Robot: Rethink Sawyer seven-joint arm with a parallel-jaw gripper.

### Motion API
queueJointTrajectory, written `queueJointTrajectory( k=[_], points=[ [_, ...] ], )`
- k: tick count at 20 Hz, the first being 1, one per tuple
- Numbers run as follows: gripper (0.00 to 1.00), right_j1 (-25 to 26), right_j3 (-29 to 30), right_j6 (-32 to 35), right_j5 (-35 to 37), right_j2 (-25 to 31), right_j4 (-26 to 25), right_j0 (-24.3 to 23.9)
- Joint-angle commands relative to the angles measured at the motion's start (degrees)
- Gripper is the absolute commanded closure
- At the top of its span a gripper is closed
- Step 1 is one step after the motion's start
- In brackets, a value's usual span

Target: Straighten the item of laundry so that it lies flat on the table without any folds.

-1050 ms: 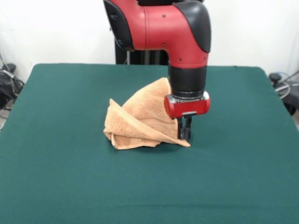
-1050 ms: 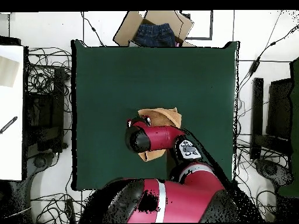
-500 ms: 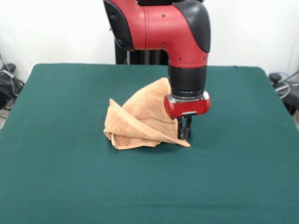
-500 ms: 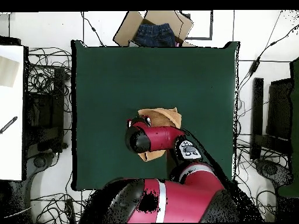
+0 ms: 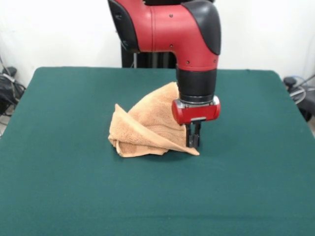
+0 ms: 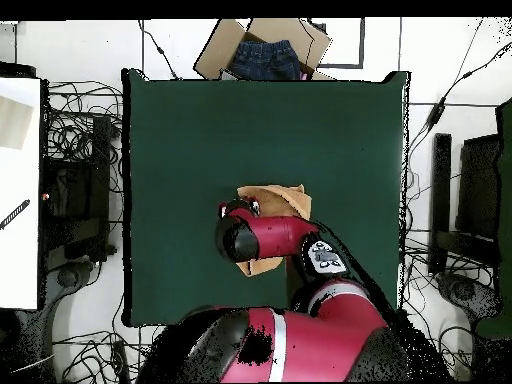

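The item of laundry (image 5: 142, 128) is a light orange-tan towel, folded and bunched near the middle of the dark green table (image 5: 59, 187). One fold stands up in a peak at its left. My gripper (image 5: 193, 141) points down at the towel's front right corner, and its dark fingers are shut on the cloth just above that corner. In the overhead view the red arm (image 6: 262, 236) covers the gripper and much of the towel (image 6: 282, 196).
A cardboard box holding blue jeans (image 6: 264, 55) sits past the table's far edge in the overhead view. Cables and equipment (image 6: 70, 190) lie on the floor on both sides. A white surface (image 6: 18, 190) stands at the left.
The arm and the towel it holds have shifted very slightly to the left in the front view. Nothing else has moved.
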Motion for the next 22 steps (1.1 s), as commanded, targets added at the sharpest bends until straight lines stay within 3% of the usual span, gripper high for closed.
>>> queueJointTrajectory(
  k=[1, 5, 10, 11, 14, 22],
  points=[
    [1.00, -7.7, 3.1, 8.9, 10.0, -0.9, 4.0, -0.6],
    [1.00, -14.0, 6.8, 7.7, 13.9, -0.6, 4.0, -0.9],
    [1.00, -13.5, 6.6, 7.3, 13.7, 1.2, 3.1, -2.4],
    [0.00, -13.4, 6.6, 7.1, 13.2, 1.9, 2.5, -3.1],
    [0.00, -13.0, 7.4, 6.0, 11.6, 4.9, 1.5, -6.0],
    [0.00, -11.9, 7.2, 5.5, 11.2, 6.6, 0.9, -7.4]
  ],
)
